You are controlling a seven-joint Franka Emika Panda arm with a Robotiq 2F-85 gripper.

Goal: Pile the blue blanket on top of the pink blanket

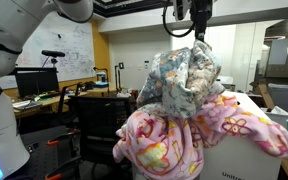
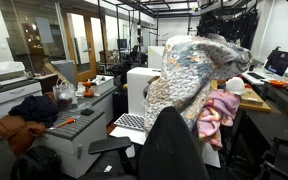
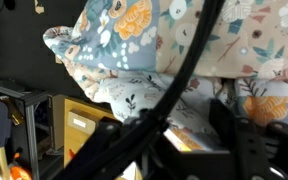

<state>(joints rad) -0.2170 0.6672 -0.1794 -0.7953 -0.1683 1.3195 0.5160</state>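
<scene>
The blue blanket [image 1: 184,80] is heaped in a tall mound on the pink blanket [image 1: 184,140], which drapes over a white box. Both exterior views show this pile, with the blue blanket [image 2: 189,70] above the pink blanket [image 2: 220,115]. My gripper [image 1: 200,38] hangs down at a slight tilt at the peak of the blue mound. In the wrist view the blue blanket [image 3: 134,50] fills the upper picture. There my gripper [image 3: 174,135] shows two dark fingers spread apart, with no fabric pinched between them. A black cable crosses that view.
The white box [image 1: 254,160] under the blankets stands at the right. A black office chair [image 2: 169,150] is close in front of the pile, and another chair [image 1: 99,115] stands beside it. A desk with a monitor [image 1: 34,80] and a white cabinet [image 2: 144,85] stand nearby.
</scene>
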